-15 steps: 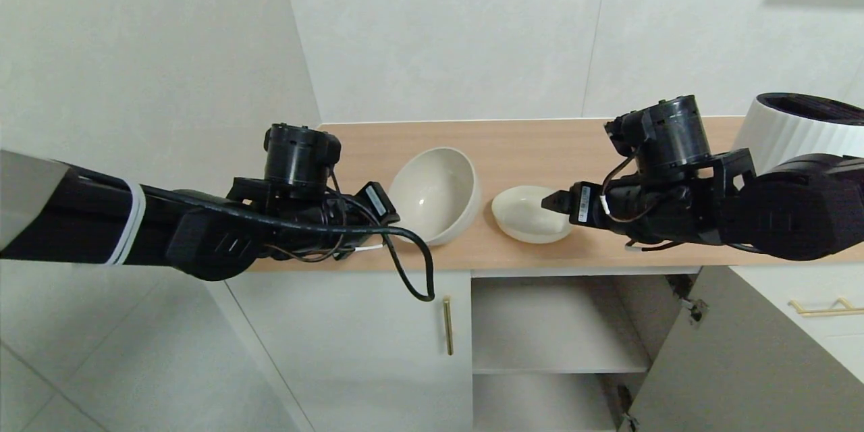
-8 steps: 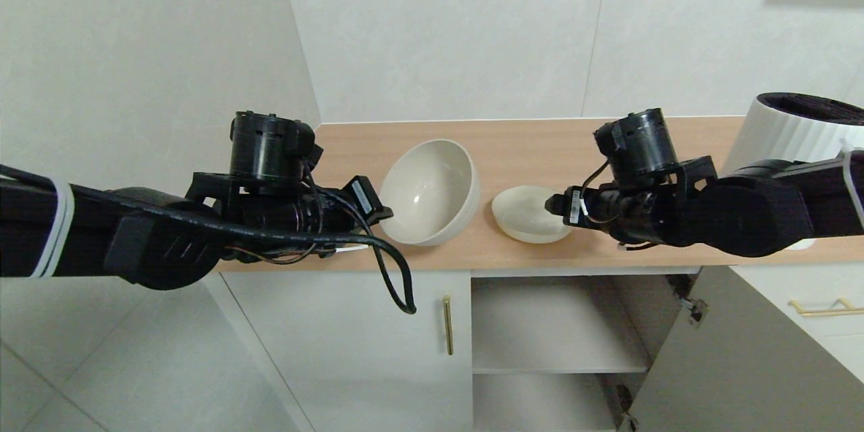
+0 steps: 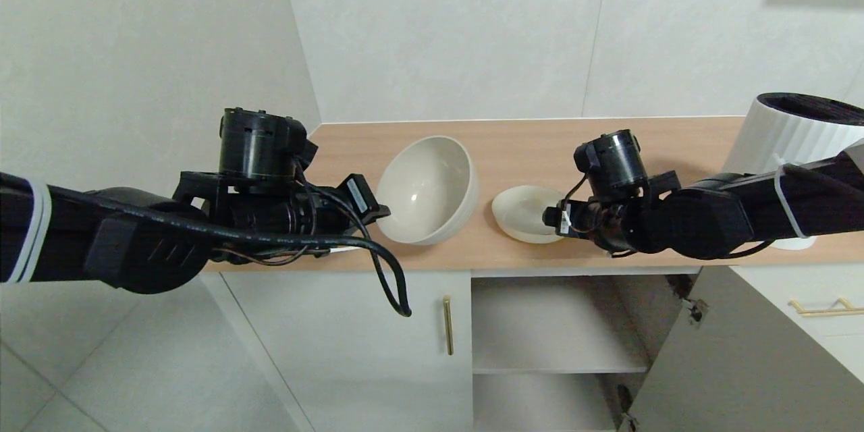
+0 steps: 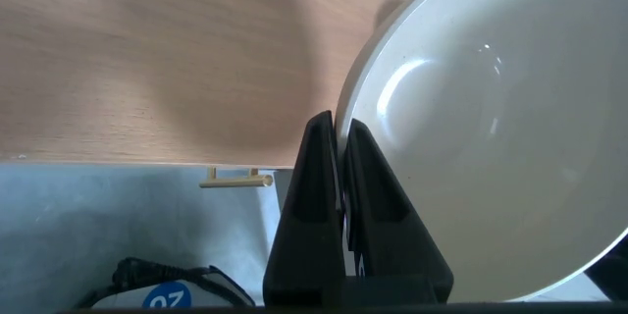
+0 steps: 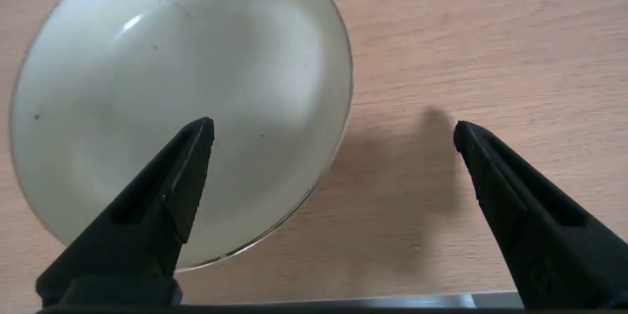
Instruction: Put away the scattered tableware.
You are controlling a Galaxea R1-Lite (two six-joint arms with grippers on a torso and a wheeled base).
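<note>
Wooden counter [image 3: 533,145], bowl [image 3: 426,190] rim pinched between left fingers [image 4: 312,196]

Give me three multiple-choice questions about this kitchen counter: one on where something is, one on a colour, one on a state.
1. Where is the small dish?
A. On the wooden counter
B. On a cabinet shelf
C. On the floor

2. What colour is the large bowl?
A. Red
B. Cream
C. Blue

3. What state is the right gripper in?
A. Shut on the small dish
B. Shut on the large bowl
C. Open

Answers:
1 A: the head view shows the small dish resting on the wood beside the large bowl.
2 B: the large bowl is cream inside and out.
3 C: the right wrist view shows the right gripper spread wide, one side over the small dish and the other over bare wood.
</note>
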